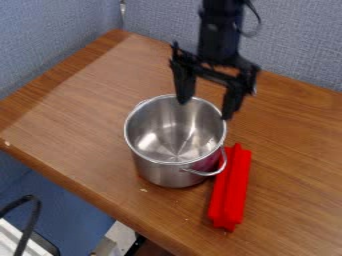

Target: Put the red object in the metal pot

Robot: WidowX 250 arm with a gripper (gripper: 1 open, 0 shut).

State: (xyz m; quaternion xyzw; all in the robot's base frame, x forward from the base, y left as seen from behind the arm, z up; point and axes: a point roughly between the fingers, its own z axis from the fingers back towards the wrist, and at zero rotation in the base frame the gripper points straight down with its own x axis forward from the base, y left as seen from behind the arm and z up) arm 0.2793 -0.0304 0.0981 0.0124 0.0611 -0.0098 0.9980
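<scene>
Red object (230,186) and pincer sit well apart, with the metal pot (175,139) as the landmark between them. The pincer (211,96) hangs pointing down above the far rim of the pot, its two dark fingers (179,82) spread wide with clear air between them and nothing gripped. One fingertip appears over the middle of the pot's far rim, the other over its far-right rim, so in this view the spread of the fingers spans about the right half of the pot's mouth. Whether the tips reach below the rim line or stop just above it cannot be told from this angle.

Outward from there, the pot stands upright and open; its polished inside reflects light, and no other thing shows in it. A small loop handle shows on the side of the pot nearest the camera and to the right.

Just beyond that handle lies the red object, flat on the wooden table (67,95), a long ridged bar running from beside the pot's right wall toward the near table edge. Its upper end is just beside the pot's handle, possibly touching it; contact cannot be settled here. Relative to the pincer, the bar is on the pot's opposite, nearer-right side, lower in the view and untouched.

Behind the pot, past the table's far edge, is a blue-grey wall (54,25).
</scene>
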